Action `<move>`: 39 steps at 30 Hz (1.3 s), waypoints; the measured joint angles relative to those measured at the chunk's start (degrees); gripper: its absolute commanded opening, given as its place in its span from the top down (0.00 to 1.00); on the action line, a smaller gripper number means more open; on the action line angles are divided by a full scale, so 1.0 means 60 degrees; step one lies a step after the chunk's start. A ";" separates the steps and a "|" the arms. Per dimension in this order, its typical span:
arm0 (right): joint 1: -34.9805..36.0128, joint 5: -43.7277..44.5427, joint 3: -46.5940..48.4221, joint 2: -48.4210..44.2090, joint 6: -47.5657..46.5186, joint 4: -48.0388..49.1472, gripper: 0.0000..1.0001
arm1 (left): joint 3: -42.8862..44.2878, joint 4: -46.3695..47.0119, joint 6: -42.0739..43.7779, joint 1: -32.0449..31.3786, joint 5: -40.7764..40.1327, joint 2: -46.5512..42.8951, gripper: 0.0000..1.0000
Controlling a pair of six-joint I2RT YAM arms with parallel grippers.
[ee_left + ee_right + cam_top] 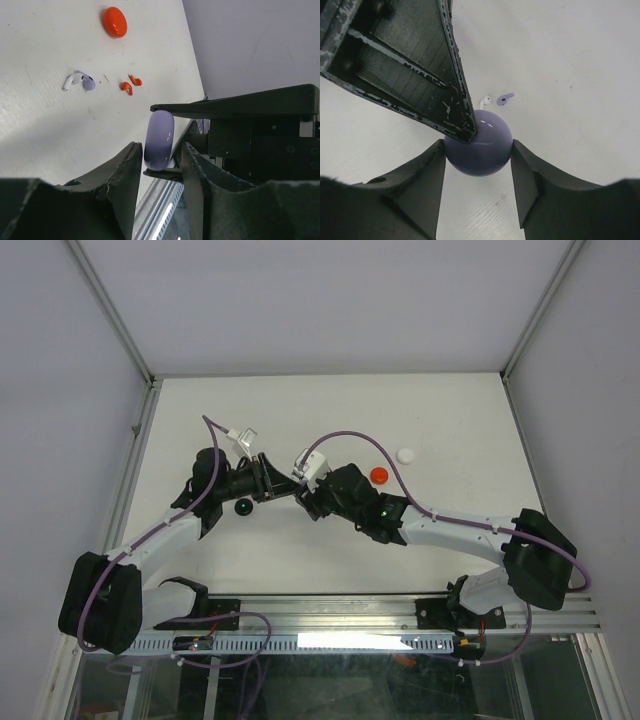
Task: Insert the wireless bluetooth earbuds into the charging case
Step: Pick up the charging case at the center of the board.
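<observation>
A round lavender charging case is held off the table, gripped at its rim by my right gripper, whose fingers touch both its sides. In the left wrist view the case shows edge-on and closed. My left gripper straddles its flat faces with a small gap, open. On the table lie a white earbud, a lavender earbud and two red earbuds. The white earbud and the lavender earbud also show behind the case. Both grippers meet at mid-table.
A red round case and a white round case lie right of the grippers. A black round case sits under the left arm. The red case also shows in the left wrist view. Frame walls border the white table.
</observation>
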 measured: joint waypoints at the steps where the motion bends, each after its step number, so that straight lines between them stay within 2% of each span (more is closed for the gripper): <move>1: 0.0000 0.0007 0.0000 0.0000 0.0000 0.0000 0.49 | -0.0022 0.0029 0.0000 -0.0007 0.0011 0.0000 0.66; 6: 0.0000 0.0015 0.0000 0.0000 0.0007 0.0066 0.48 | -0.0102 0.0255 0.0022 -0.0011 0.0080 0.0004 0.69; 8: 0.0000 0.0015 -0.0004 -0.0007 0.0007 0.0066 0.46 | -0.0120 0.0379 0.0047 -0.0011 0.0106 0.0022 0.75; 11: 0.0000 -0.0007 -0.0036 -0.0098 0.0047 0.0058 0.41 | -0.0131 0.0503 0.0102 -0.0011 0.0211 0.0033 0.90; 17: -0.0091 -0.0437 -0.0036 -0.0346 0.0193 0.0029 0.31 | -0.0131 0.0616 0.0678 -0.0073 0.0488 -0.0055 0.99; 25: -0.1064 -0.2259 -0.0036 -0.1370 0.0630 -0.0590 0.22 | 0.0131 0.0135 0.2310 -0.0073 0.0586 -0.0805 1.00; 34: -0.3111 -0.5650 -0.0036 -0.2426 0.1319 -0.0874 0.22 | 0.0696 -0.0306 0.4149 -0.0073 0.1468 -0.1115 1.00; 39: -0.3410 -0.6918 -0.0036 -0.2233 0.1581 -0.0889 0.24 | 0.0903 -0.0379 0.4583 -0.0117 0.1858 -0.1115 1.00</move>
